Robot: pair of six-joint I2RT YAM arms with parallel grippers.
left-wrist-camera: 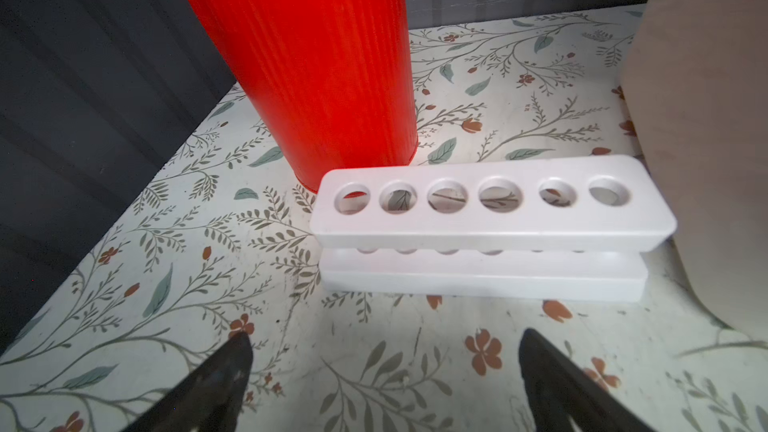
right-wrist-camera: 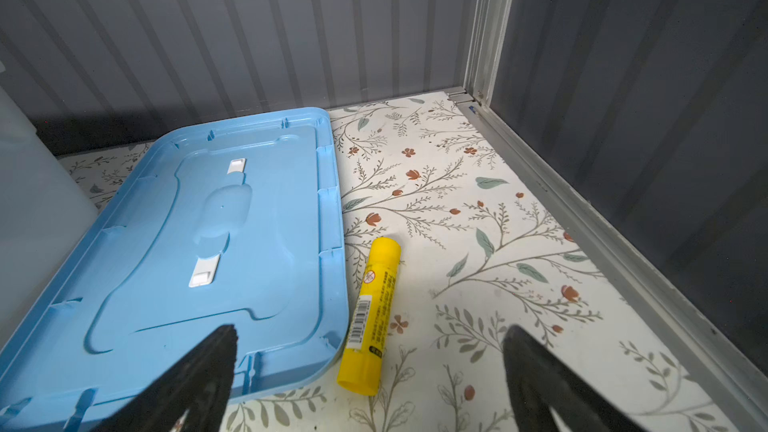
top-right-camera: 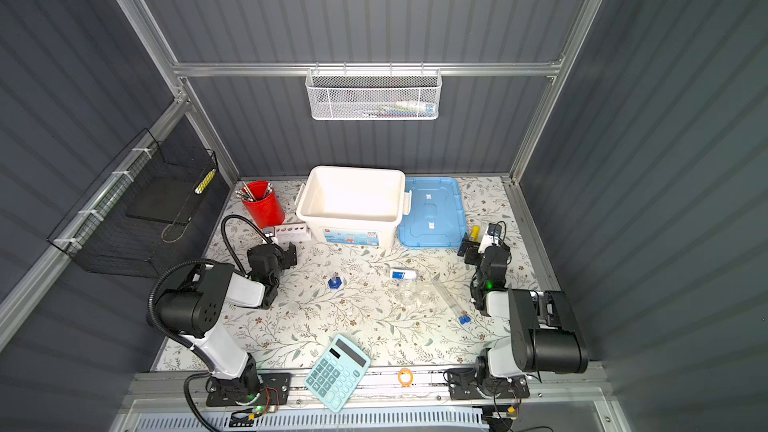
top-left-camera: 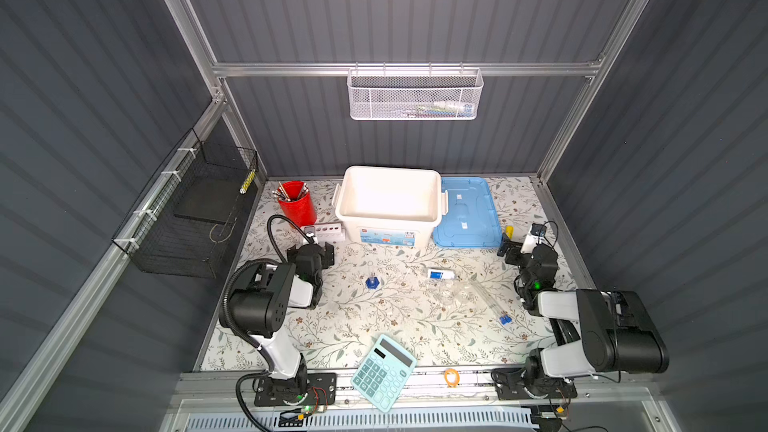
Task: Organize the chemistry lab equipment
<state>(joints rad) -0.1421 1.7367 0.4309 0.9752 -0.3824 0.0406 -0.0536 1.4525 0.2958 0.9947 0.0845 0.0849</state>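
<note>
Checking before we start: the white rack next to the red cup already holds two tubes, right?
No. The white rack next to the red cup holds no tubes: the left wrist view shows all six holes empty.

On the tabletop (top-left-camera: 332, 326) I count two blue-capped test tubes (top-left-camera: 505, 320), one slim cylinder (top-left-camera: 372, 281), one small white item with a blue label, one rack (left-wrist-camera: 490, 234) with six holes, one white box (top-left-camera: 349, 230), one blue lid (top-left-camera: 465, 214), one red cup (top-left-camera: 299, 207), one calculator (top-left-camera: 383, 371), one glue stick (right-wrist-camera: 372, 317) and one orange ring (top-left-camera: 451, 377). The clear glass pieces (top-left-camera: 446, 295) are too faint to count. There are two baskets: one white basket (top-left-camera: 415, 95) and one black basket (top-left-camera: 187, 218).
</note>
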